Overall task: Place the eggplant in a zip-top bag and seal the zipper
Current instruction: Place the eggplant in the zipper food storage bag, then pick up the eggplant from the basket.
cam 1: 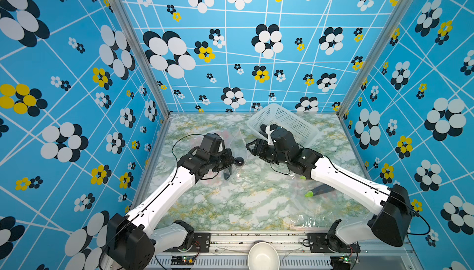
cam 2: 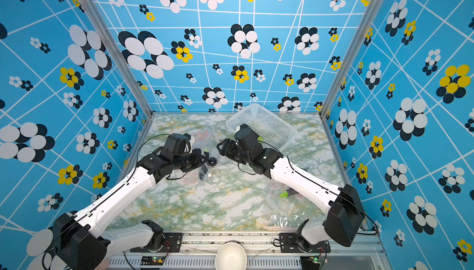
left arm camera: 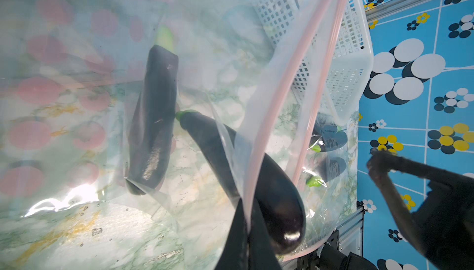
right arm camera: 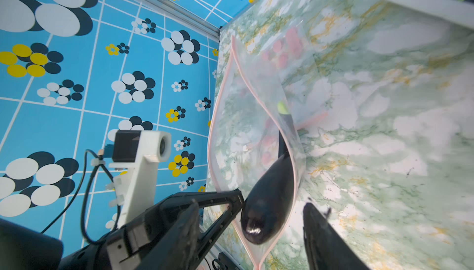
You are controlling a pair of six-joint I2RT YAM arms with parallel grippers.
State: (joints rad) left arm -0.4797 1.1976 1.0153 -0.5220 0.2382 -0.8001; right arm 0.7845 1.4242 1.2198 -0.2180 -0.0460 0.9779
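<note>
Seen from above, taking the marble table [cam 1: 251, 204] as a clock face with twelve at the back wall, my left gripper [cam 1: 230, 164] sits at about ten o'clock. Its jaws are pressed together on the pink-edged rim of the clear zip-top bag [right arm camera: 246, 117], holding that side of the mouth up. The zipper is unsealed. The dark eggplant [right arm camera: 266, 204] lies in the bag's mouth, with its green stem pointing into the bag and its rounded end at the opening, just beside the left fingers. At about twelve o'clock, my right gripper [cam 1: 248, 147] faces the bag's mouth with its jaws apart and nothing between them. A white mesh basket [cam 1: 289, 120] sits at one o'clock. Other bagged eggplants [cam 1: 320, 190] lie at four o'clock, partly hidden under the right forearm.
</note>
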